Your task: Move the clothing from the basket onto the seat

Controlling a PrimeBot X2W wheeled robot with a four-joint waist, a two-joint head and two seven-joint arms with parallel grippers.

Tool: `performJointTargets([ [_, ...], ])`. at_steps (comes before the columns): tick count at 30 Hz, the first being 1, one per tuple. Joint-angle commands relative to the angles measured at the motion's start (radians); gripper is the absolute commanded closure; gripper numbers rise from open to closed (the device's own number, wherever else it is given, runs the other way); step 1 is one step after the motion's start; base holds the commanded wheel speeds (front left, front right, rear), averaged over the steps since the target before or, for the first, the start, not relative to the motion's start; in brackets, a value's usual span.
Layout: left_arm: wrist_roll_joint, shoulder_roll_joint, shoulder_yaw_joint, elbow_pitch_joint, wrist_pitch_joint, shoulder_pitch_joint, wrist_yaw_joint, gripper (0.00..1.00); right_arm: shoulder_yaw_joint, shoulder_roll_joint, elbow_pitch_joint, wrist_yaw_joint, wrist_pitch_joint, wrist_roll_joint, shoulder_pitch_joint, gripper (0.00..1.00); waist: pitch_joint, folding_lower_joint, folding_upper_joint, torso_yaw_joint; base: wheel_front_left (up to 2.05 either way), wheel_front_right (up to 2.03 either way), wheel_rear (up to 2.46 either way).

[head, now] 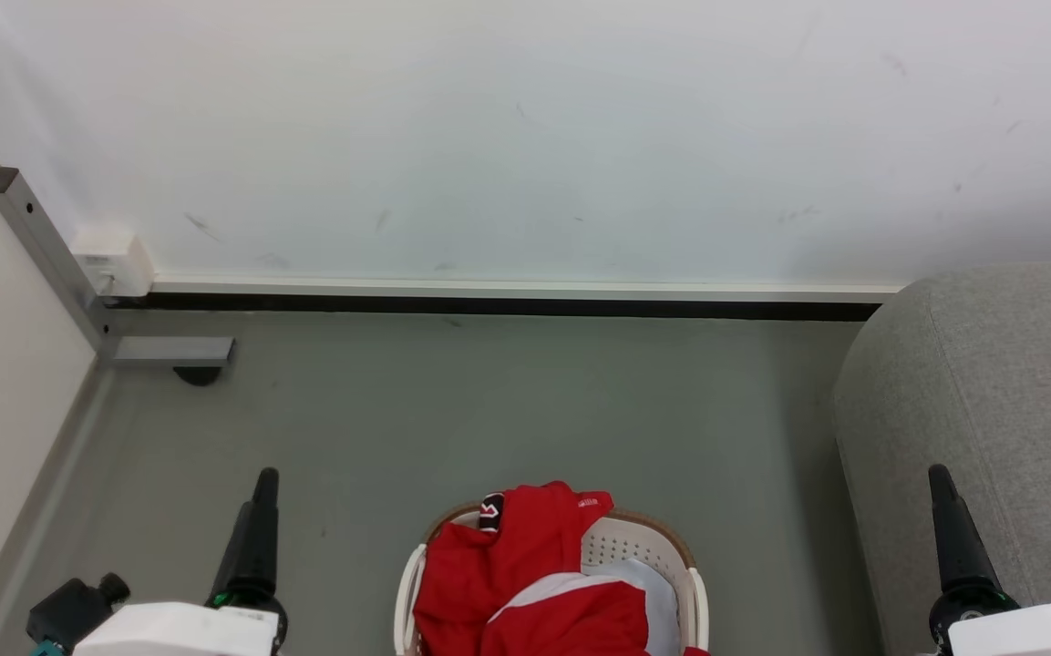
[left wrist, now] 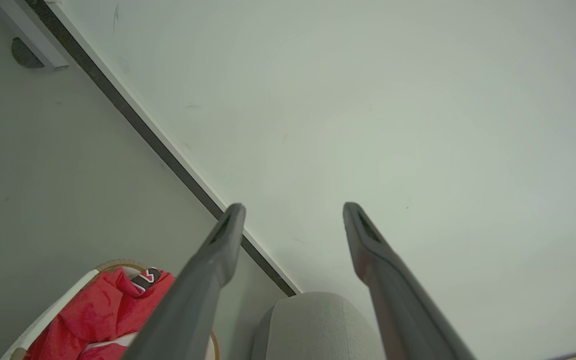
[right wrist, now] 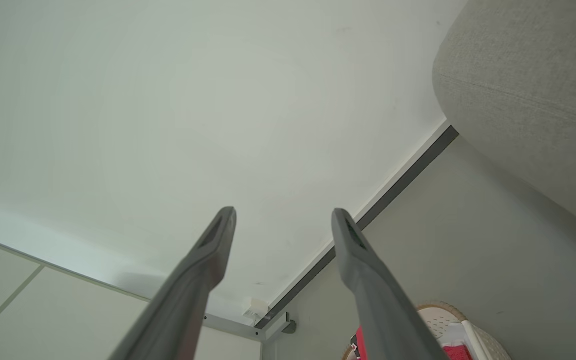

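Note:
Red clothing with white panels and a small black logo patch is heaped in the white perforated basket at the bottom middle of the head view. The clothing and the basket also lie at the lower left of the left wrist view, and the basket at the bottom right of the right wrist view. The grey woven seat stands at the right. My left gripper is open and empty, left of the basket. My right gripper is open and empty, in front of the seat.
A pale wall with a dark baseboard strip runs across the back. A grey metal post with a foot and a white box stand in the far left corner. Grey floor stretches between wall and basket.

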Motion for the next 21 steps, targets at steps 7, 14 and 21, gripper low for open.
performJointTargets([
  [7,0.195,0.010,-0.030,-0.039,-0.033,-0.004,0.028,0.00,0.036,-0.016,-0.040,-0.001,-0.033,-0.216,-0.004,0.00,-0.001,0.0000,0.0000,-0.001,0.00,0.00,0.00],
  [14,0.314,0.022,-0.058,-0.043,-0.056,0.001,0.051,0.00,0.062,-0.015,-0.050,-0.001,-0.058,-0.325,0.004,0.00,-0.002,0.0000,0.0000,-0.003,0.00,0.00,0.00],
  [21,0.410,0.034,-0.085,-0.048,-0.079,0.004,0.069,0.00,0.090,-0.020,-0.052,-0.001,-0.080,-0.413,0.007,0.00,-0.003,0.0000,0.0000,-0.004,0.00,0.00,0.00],
])
